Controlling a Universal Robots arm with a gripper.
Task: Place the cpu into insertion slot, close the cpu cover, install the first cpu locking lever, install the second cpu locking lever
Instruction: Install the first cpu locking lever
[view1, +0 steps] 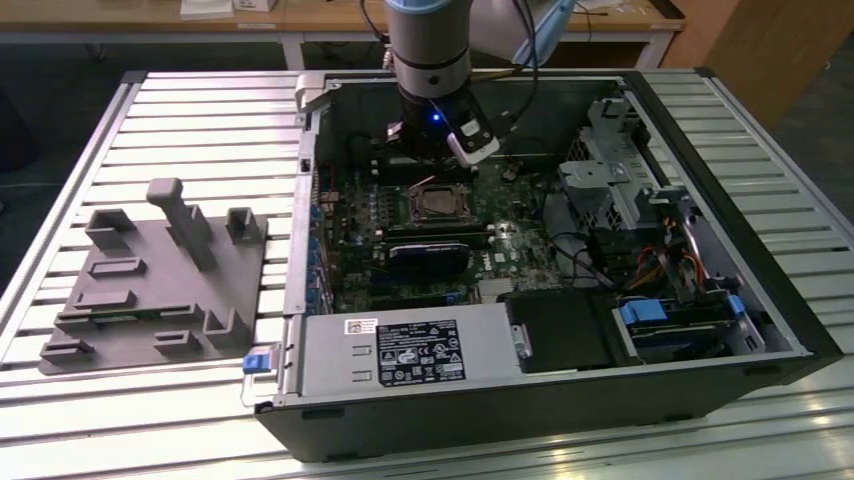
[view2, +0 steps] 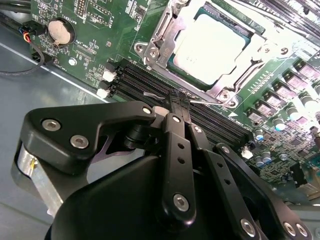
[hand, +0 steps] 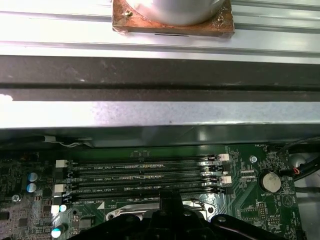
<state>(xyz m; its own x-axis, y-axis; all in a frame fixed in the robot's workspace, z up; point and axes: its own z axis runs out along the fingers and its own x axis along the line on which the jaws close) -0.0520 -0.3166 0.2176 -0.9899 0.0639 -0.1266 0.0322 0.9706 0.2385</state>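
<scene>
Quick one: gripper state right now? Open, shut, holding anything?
Gripper: shut, its tips pinching the thin wire locking lever next to the cpu cover, which lies closed over the cpu.

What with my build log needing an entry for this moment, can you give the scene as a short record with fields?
cpu: lying in its socket, silver top up
cpu cover: down, framing the cpu's edges
gripper: fingertips pinched on a thin wire locking lever beside the socket
memory slots: four, empty, next to the socket
setting: open computer case on a slatted table
</scene>
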